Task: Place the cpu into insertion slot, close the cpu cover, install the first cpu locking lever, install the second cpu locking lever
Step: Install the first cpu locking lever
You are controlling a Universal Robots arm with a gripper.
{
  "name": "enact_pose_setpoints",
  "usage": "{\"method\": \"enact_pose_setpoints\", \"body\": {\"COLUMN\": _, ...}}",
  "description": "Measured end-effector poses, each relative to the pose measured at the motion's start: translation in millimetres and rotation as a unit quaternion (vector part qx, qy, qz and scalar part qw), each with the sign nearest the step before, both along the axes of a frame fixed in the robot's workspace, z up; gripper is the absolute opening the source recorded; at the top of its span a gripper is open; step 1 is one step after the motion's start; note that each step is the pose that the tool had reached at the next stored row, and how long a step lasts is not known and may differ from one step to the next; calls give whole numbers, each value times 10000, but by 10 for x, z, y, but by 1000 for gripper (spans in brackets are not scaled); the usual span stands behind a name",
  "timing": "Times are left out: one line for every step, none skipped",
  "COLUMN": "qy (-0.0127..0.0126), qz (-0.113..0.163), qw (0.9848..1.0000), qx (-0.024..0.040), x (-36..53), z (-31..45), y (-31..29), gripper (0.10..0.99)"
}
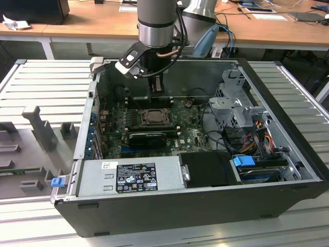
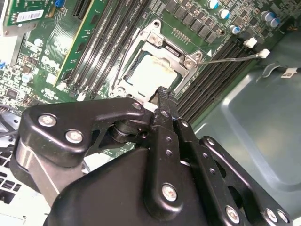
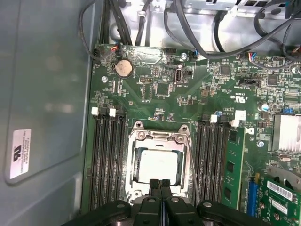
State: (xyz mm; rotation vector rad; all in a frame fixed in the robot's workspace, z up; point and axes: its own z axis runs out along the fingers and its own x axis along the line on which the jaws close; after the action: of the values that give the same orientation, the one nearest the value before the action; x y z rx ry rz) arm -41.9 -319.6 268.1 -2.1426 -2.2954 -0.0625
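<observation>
First wrist view, cpu [image 3: 157, 165] beside claw [image 3: 160, 181] (fingers together)

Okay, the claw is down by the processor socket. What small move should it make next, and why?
Probably slide the shut claw sideways toward the thin lever wire and press it down. The cpu already sits under the cpu cover, which looks flat, while that lever seems to stand free, unlatched.
</observation>
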Motion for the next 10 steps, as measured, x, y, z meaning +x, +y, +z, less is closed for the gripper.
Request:
{"method": "enact_pose_setpoints", "body": {"qy": 0, "qz": 0, "qw": 10000, "qx": 1, "x": 0, "z": 31, "y": 0, "gripper": 106}}
{"method": "enact_pose_setpoints", "body": {"qy": 0, "qz": 0, "qw": 10000, "qx": 3, "x": 0, "z": 50, "y": 0, "gripper": 106}}
{"method": "enact_pose_setpoints", "body": {"qy": 0, "qz": 0, "qw": 10000, "qx": 9, "x": 0, "z": 63, "y": 0, "gripper": 106}}
{"method": "enact_pose_setpoints", "body": {"qy": 0, "qz": 0, "qw": 10000, "qx": 10, "x": 0, "z": 73, "y": 0, "gripper": 106}}
{"method": "enact_pose_setpoints", "body": {"qy": 0, "qz": 0, "qw": 10000, "qx": 10, "x": 0, "z": 87, "y": 0, "gripper": 106}}
{"method": "enact_pose_setpoints", "body": {"qy": 0, "qz": 0, "qw": 10000, "qx": 10, "x": 0, "z": 103, "y": 0, "gripper": 106}}
{"method": "enact_pose_setpoints", "body": {"qy": 0, "qz": 0, "qw": 10000, "qx": 12, "x": 0, "z": 117, "y": 0, "gripper": 106}}
{"method": "enact_pose_setpoints", "body": {"qy": 0, "qz": 0, "qw": 10000, "qx": 15, "x": 0, "z": 131, "y": 0, "gripper": 106}}
{"method": "enact_pose_setpoints", "body": {"qy": 0, "qz": 0, "qw": 10000, "qx": 17, "x": 0, "z": 148, "y": 0, "gripper": 106}}
{"method": "enact_pose_setpoints", "body": {"qy": 0, "qz": 0, "qw": 10000, "qx": 20, "x": 0, "z": 186, "y": 0, "gripper": 106}}
